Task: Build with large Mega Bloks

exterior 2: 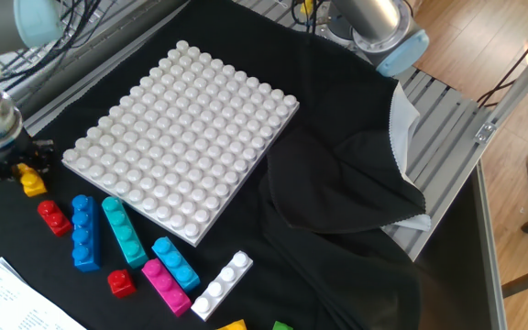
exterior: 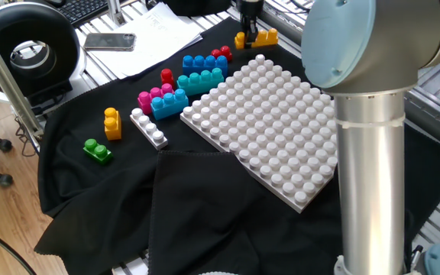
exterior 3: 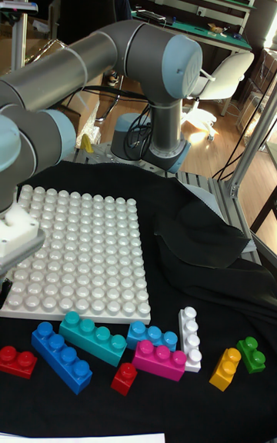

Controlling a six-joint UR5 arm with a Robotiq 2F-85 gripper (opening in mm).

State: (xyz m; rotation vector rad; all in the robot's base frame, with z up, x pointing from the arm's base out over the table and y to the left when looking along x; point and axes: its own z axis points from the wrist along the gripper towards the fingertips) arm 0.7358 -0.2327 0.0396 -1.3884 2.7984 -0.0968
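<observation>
Gripper [exterior: 247, 33] pinches a yellow brick [exterior: 258, 37] between its fingers, held clear of the black cloth [exterior: 90, 183] beyond the far corner of the white board [exterior: 270, 114]. The brick's long axis runs level, sticking out on both sides of the fingers. The board lies just beside it, toward the arm's base, so the next move is probably a short carry over that corner. Other bricks line the cloth along the board's edge.
</observation>
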